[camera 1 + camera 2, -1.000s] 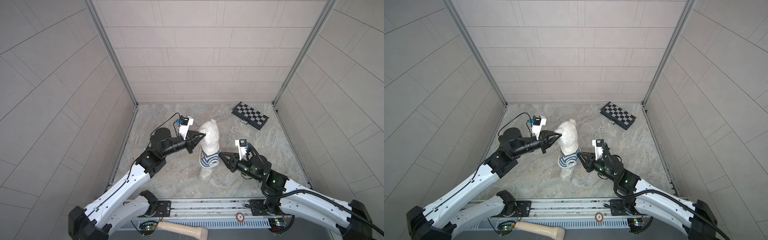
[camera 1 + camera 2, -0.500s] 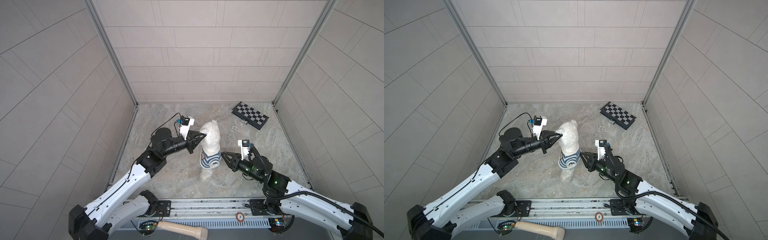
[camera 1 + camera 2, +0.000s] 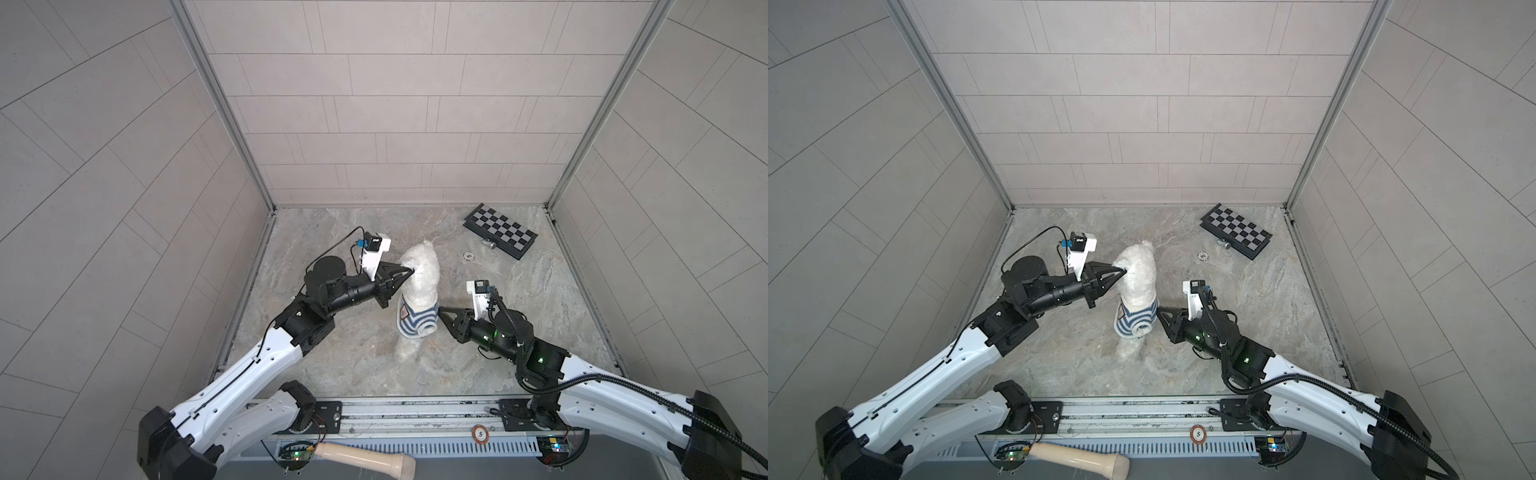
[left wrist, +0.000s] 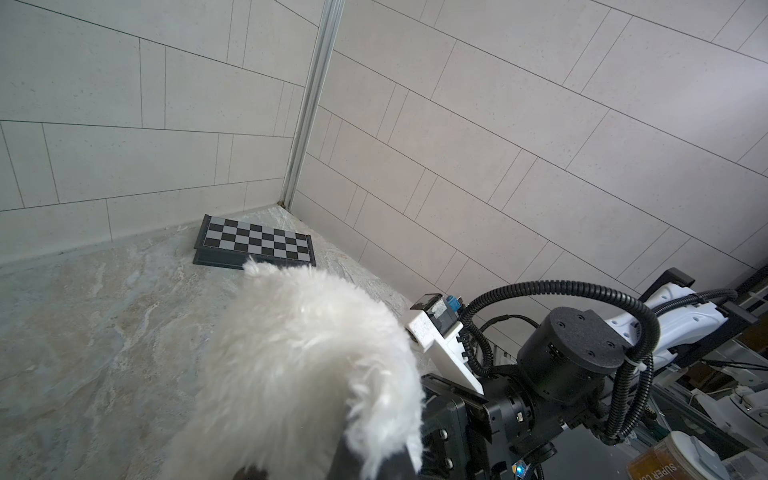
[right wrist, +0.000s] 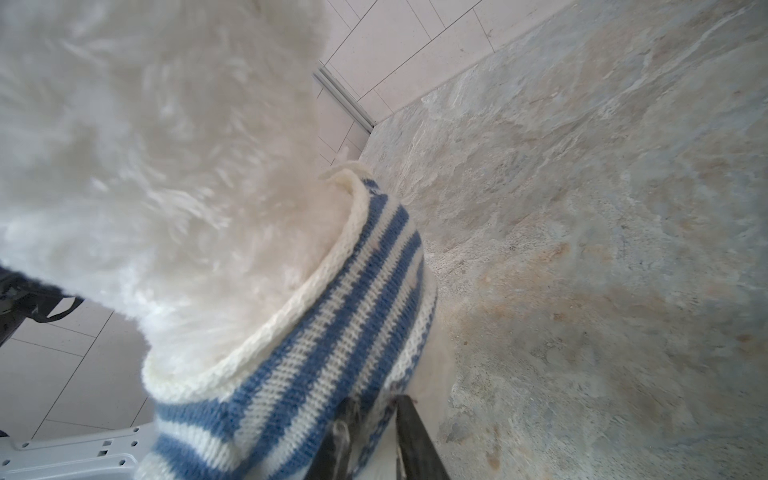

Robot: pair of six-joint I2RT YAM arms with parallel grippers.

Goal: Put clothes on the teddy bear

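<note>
The fluffy white teddy bear [image 3: 422, 270] [image 3: 1140, 274] hangs upright over the middle of the floor, its fur filling the lower middle of the left wrist view [image 4: 299, 365]. My left gripper [image 3: 410, 271] [image 3: 1124, 272] is shut on the fur at its upper left side. A blue-and-white striped shirt [image 3: 417, 320] [image 3: 1136, 318] [image 5: 332, 332] is bunched in a ring around the bear's lower part. My right gripper [image 3: 441, 309] [image 3: 1160, 309] [image 5: 376, 401] is at the shirt's right edge, its fingers pinched on a fold of the knit. The bear's face is hidden.
A folded chessboard [image 3: 500, 230] [image 3: 1236, 230] [image 4: 253, 245] lies at the back right corner, with a small round disc [image 3: 468, 256] on the floor near it. A cream handle [image 3: 365, 457] lies on the front rail. Tiled walls close in three sides.
The right gripper drew back a little to the right, then came in again to the shirt's edge. The left arm and the bear have stayed where they were.
</note>
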